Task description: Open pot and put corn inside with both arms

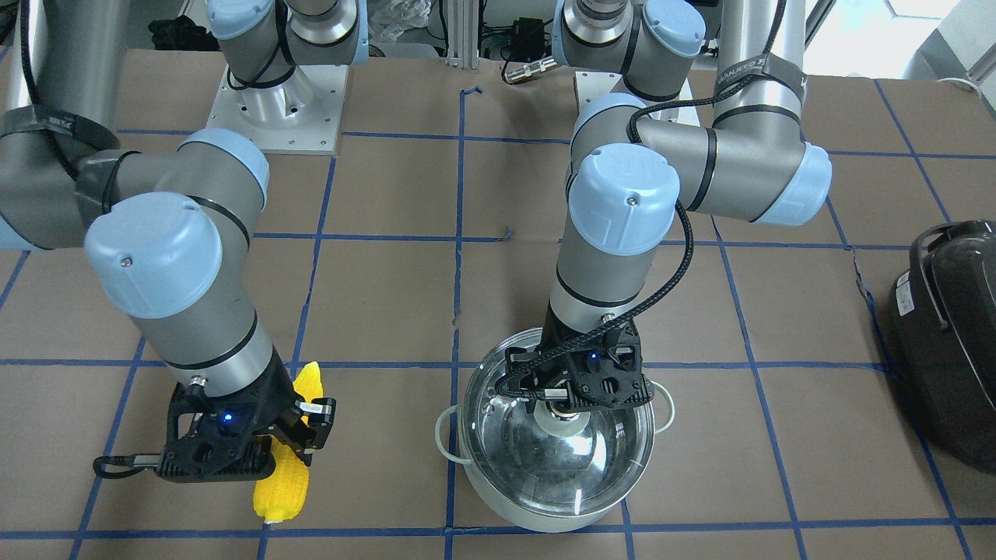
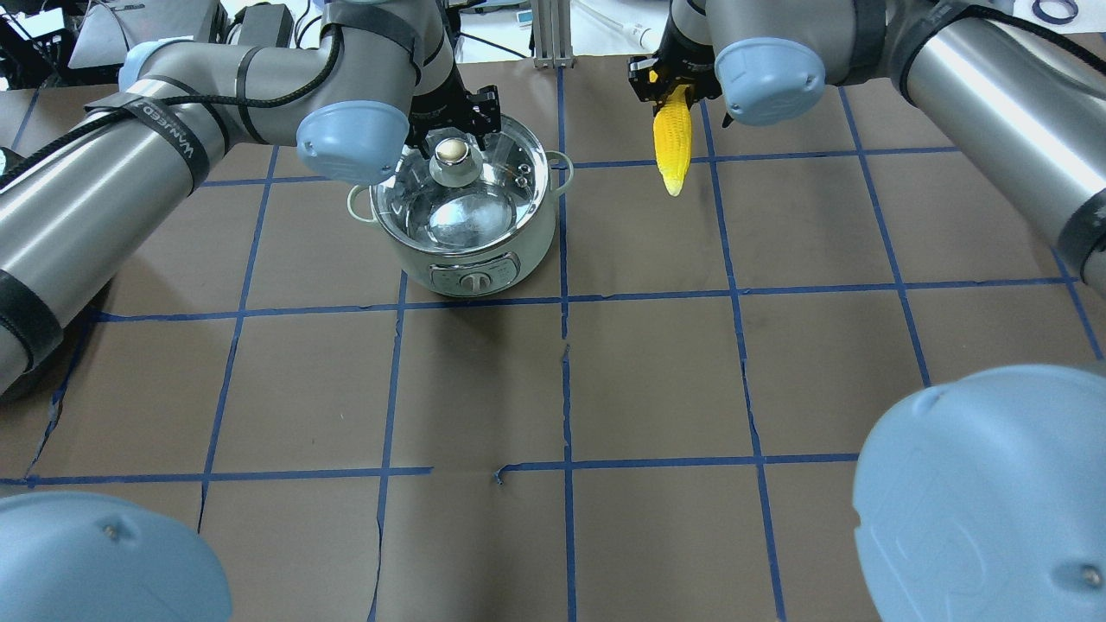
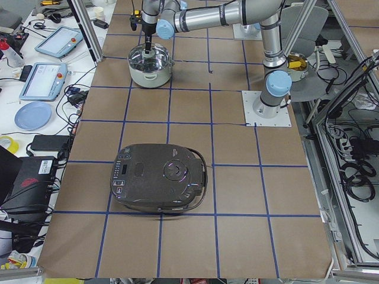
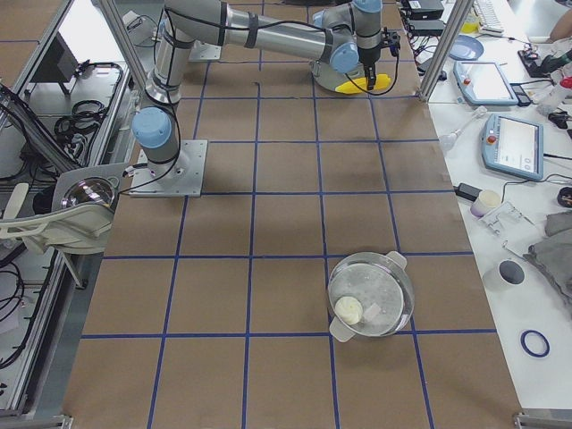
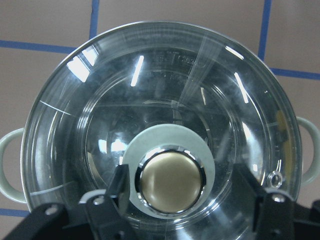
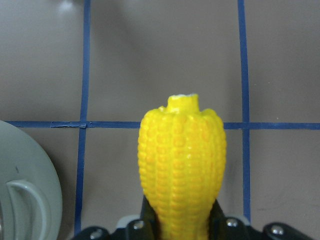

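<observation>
The steel pot (image 1: 545,502) stands on the table with its glass lid (image 1: 576,467) on. It also shows in the overhead view (image 2: 471,268). My left gripper (image 1: 564,400) is open, low over the lid. Its fingers (image 5: 120,185) stand on either side of the brass knob (image 5: 171,181), one close to it and the other clearly apart. My right gripper (image 1: 299,424) is shut on the yellow corn (image 1: 282,474) at its middle. The corn (image 2: 672,142) is held level, well clear of the table. The right wrist view shows it between the fingers (image 6: 182,160).
A large dark grey domed appliance (image 1: 945,342) sits on the table's end on my left side. Blue tape lines grid the brown table (image 2: 657,380). One pot handle (image 6: 25,210) shows beside the corn in the right wrist view.
</observation>
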Motion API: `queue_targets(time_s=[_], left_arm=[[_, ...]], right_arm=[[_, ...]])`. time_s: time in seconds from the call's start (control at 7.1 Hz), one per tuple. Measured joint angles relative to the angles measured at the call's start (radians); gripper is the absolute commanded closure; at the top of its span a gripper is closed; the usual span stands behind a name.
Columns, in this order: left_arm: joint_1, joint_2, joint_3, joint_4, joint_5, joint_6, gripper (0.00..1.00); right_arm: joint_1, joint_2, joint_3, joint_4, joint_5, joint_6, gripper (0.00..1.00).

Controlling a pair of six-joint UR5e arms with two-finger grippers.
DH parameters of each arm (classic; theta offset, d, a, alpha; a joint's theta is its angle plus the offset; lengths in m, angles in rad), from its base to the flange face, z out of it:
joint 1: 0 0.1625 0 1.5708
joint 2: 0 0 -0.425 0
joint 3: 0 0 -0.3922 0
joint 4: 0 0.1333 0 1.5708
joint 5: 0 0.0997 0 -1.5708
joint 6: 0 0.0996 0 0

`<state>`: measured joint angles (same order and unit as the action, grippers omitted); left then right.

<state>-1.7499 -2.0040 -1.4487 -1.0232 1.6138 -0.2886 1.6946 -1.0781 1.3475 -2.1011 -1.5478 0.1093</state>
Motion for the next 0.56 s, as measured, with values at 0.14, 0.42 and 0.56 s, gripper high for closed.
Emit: queue_targets(time_s=[0.14,0.42,0.56], left_arm=[[0.001,-0.003,0.0,0.011,0.004,0.003,0.25],[0.002,-0.013,0.0,0.032,0.006,0.005,0.33],[0.003,-0.017,-0.002,0.035,0.006,0.008,0.43]], right_arm=[[0.011,-0.002,0.0,0.006,-0.01,0.007,1.0],[0.015,-0.002,0.0,0.014,-0.014,0.01,1.0],[0.015,-0.001,0.0,0.015,-0.015,0.011,1.0]])
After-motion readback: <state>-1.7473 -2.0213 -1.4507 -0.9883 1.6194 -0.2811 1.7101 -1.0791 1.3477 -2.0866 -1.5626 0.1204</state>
